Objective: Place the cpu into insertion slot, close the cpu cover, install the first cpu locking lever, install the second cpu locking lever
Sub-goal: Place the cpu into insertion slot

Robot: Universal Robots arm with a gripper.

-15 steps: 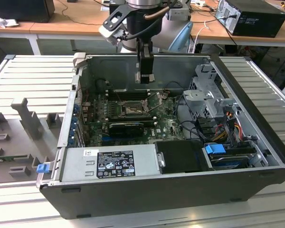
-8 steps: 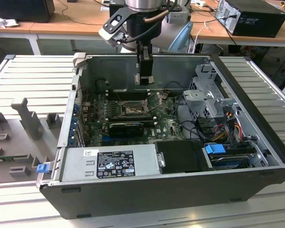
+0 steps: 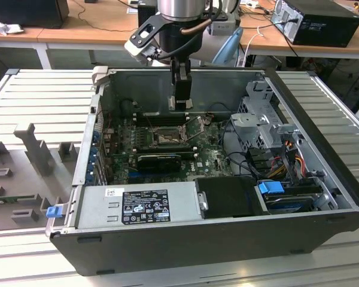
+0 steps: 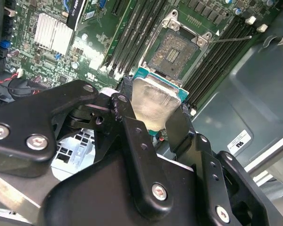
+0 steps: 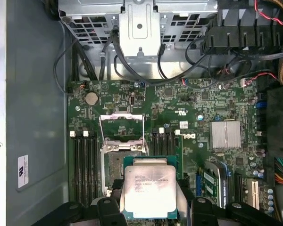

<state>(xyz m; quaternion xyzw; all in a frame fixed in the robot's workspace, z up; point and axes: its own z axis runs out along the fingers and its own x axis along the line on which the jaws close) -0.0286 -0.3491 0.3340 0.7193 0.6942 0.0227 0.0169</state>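
Slatted grey workbench (image 3: 42,95), carrying an open computer case (image 3: 323,137); desks and cables behind.

Item 1, pincer (image 4: 151,110): black, two-fingered, pinching the chip by two opposite edges. Hangs above the socket inside the case, as the exterior view shows (image 3: 180,104).

Item 2, chip (image 5: 150,190): flat square, pale metal face on a green rim, face toward both wrist cameras. Held clear above the socket, not seated; it appears offset to one side of the socket rather than centred.

Item 3, socket (image 4: 179,52): square, dark pin field exposed, nothing in it.

Item 4, cover (image 5: 121,116): thin metal frame, swung open, standing at one edge of the socket.

Item 5, locking lever (image 4: 231,38): thin wire rod, released, angled away from the socket.

Item 6, memory slots (image 4: 137,28): long dark rows flanking the socket.

Item 7, green board (image 5: 179,101): surrounds the socket; finned heat sink (image 5: 225,134) well apart from the socket.

Hazards, as judged:
- A chip lowered off-centre or turned would likely bend socket pins.
- An edge-only grip leaves little hold, so a slip could drop the chip crooked.
- The raised cover and lever beside the socket could catch a finger.
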